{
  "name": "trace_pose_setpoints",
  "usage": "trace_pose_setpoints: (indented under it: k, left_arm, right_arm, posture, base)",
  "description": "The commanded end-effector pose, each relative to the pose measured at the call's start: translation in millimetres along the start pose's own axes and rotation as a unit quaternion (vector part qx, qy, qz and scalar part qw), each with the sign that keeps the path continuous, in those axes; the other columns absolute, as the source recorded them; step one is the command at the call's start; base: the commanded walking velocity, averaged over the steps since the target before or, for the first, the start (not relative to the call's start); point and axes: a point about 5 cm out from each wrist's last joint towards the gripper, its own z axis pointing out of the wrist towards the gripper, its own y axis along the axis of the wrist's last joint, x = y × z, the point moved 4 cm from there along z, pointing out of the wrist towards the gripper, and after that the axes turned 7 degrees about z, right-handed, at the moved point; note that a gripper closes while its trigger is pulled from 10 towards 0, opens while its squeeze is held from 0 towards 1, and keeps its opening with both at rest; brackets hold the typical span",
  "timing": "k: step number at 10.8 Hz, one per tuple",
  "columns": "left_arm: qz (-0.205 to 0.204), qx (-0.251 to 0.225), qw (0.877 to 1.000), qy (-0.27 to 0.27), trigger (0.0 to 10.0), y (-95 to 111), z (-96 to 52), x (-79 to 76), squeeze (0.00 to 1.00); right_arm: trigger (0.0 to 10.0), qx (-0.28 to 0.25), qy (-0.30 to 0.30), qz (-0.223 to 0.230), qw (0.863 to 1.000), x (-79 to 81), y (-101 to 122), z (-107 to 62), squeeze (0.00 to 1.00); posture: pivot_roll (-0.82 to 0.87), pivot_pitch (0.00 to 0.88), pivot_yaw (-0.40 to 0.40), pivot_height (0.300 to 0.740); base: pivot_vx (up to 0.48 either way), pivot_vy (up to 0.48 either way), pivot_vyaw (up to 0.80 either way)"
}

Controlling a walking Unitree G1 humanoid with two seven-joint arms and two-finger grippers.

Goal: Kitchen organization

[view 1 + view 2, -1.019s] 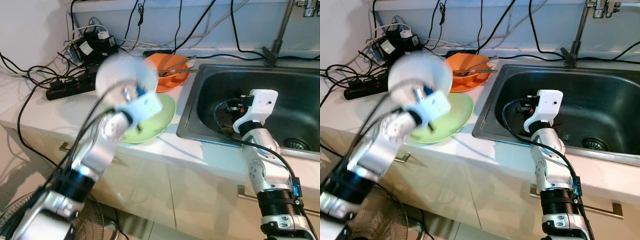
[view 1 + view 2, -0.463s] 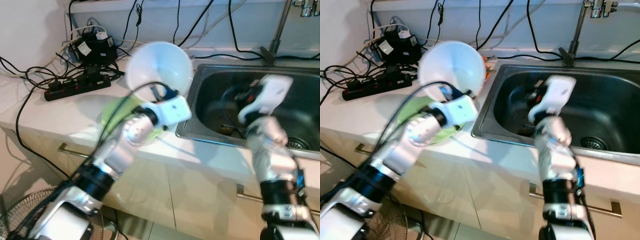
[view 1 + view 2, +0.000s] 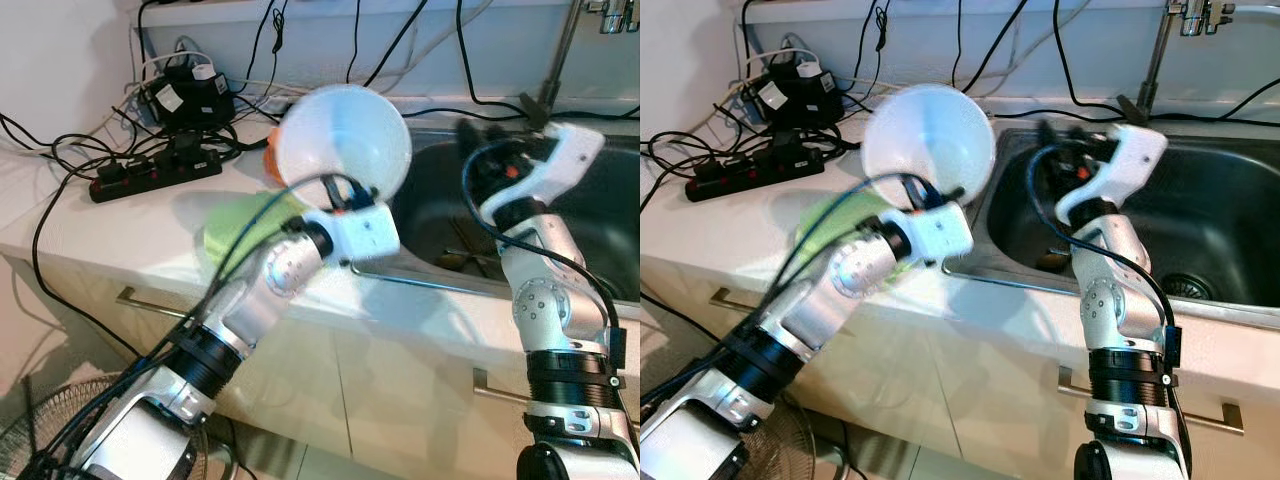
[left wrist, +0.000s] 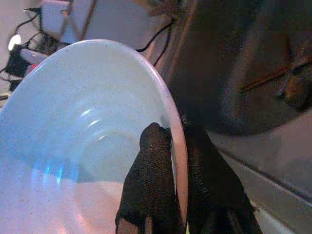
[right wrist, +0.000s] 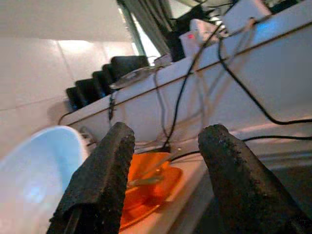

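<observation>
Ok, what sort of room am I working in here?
Most likely a home kitchen. There is a steel sink set in a pale countertop with a tap base behind it, dishes such as the orange plate, and the white bowl held in the left pincer.

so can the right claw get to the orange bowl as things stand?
Probably. The right claw is open and raised over the sink's left edge, aimed toward the orange bowl, and the white bowl clamped in the left claw hangs off to one side and doesn't block it.
</observation>
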Motion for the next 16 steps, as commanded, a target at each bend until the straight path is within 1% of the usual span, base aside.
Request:
trace_pose_setpoints:
  k: [1, 3, 7, 11, 14, 15, 16]
  left_arm:
    - [0.023, -0.018, 1.000, 0.006, 10.0, 7, 2.7, 11.7, 0.00]
    - [0.040, -0.034, 0.999, -0.014, 10.0, 11, 2.9, 5.2, 0.00]
    - [0.054, -0.052, 0.997, -0.025, 10.0, 16, 5.0, 3.4, 0.00]
    - [0.070, -0.068, 0.995, -0.022, 10.0, 21, 5.1, 6.5, 0.00]
    - [0.082, -0.072, 0.994, -0.027, 10.0, 21, 1.7, 4.6, 0.00]
    - [0.089, -0.075, 0.993, -0.027, 10.0, 21, 0.9, 4.9, 0.00]
    - [0.094, -0.076, 0.992, -0.028, 10.0, 21, 0.3, 4.2, 0.00]
  right_arm:
    - [10.0, 0.012, 0.023, 0.005, 1.000, 9.8, -3, 0.1, 0.00]
    - [10.0, 0.032, 0.047, 0.010, 0.998, 20.0, -9, -1.3, 0.00]
    - [10.0, 0.054, 0.074, 0.003, 0.996, 29.2, -15, -3.6, 0.00]
    - [10.0, 0.064, 0.066, -0.006, 0.996, 26.5, -20, -3.7, 0.00]
    - [10.0, 0.068, 0.042, -0.011, 0.997, 18.3, -22, -1.6, 0.00]
    - [0.0, 0.069, 0.037, -0.012, 0.997, 16.4, -23, -1.0, 0.00]
    - [0.0, 0.071, 0.034, -0.014, 0.997, 15.4, -23, -0.6, 0.00]
  posture:
    - [0.04, 0.000, 0.146, 0.740]
    - [0.04, 0.000, 0.147, 0.740]
    - [0.04, 0.000, 0.143, 0.740]
    - [0.05, 0.000, 0.139, 0.740]
    - [0.05, 0.000, 0.136, 0.740]
    - [0.05, 0.000, 0.134, 0.740]
    - [0.05, 0.000, 0.134, 0.740]
  base:
    - [0.000, 0.000, 0.00]
    - [0.000, 0.000, 0.00]
    - [0.000, 0.000, 0.00]
    - [0.000, 0.000, 0.00]
    - [0.000, 0.000, 0.00]
    - [0.000, 0.000, 0.00]
    - [0.000, 0.000, 0.00]
